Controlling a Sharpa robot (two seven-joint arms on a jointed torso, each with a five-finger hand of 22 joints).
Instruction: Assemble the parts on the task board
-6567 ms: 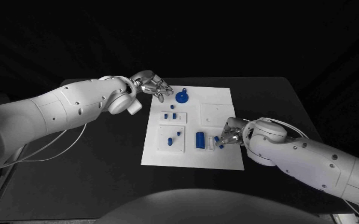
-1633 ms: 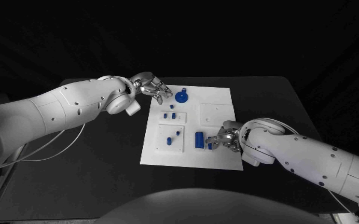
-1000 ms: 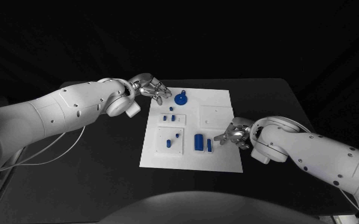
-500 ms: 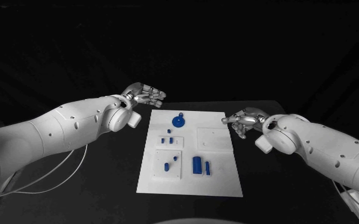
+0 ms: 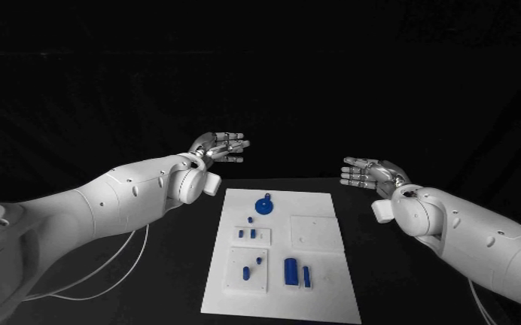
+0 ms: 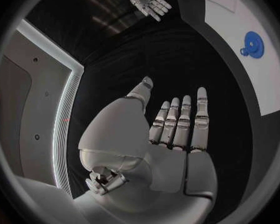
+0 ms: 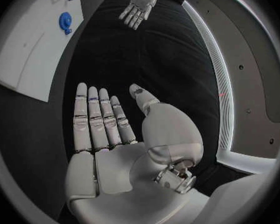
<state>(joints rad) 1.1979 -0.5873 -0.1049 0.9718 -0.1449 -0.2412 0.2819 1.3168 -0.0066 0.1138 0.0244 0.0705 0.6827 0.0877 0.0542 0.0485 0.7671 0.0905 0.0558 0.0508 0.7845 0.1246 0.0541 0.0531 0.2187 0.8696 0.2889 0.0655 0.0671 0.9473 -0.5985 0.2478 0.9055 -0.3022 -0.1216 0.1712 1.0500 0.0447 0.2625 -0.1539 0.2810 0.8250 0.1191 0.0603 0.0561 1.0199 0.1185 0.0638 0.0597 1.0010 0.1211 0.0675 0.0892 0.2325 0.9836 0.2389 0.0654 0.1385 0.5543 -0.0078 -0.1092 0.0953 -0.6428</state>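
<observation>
Both silver hands have lifted clear of the work: the left hand [image 5: 220, 147] hangs in the air at about 11 o'clock from the flat white rectangular task board [image 5: 326, 291], the right hand [image 5: 367, 173] at about 1 o'clock, each flat and empty with its fingers straight and side by side. Several seconds ago the right hand was bent low over the board's 5 o'clock corner and the left hovered by its 11 o'clock corner; now neither touches anything. The camera has tipped as well, so the board's apparent slide down the frame is no move of the board.

By my reading this withdrawal marks the end of a step, perhaps of the whole job, since no loose part lies off the board.

On the board, a round blue disc with a small tab [image 5: 264, 205] sits at 12 o'clock. Below it a small raised panel carries two short blue pegs [image 5: 251, 232], and a larger panel [image 5: 248, 271] at 7 o'clock holds two more small blue pieces. A tall blue block [image 5: 291, 272] and a thin blue bar [image 5: 306, 275] stand just beside each other at 6 o'clock. A plain white square panel [image 5: 316, 232] at 3 o'clock bears nothing blue.
</observation>
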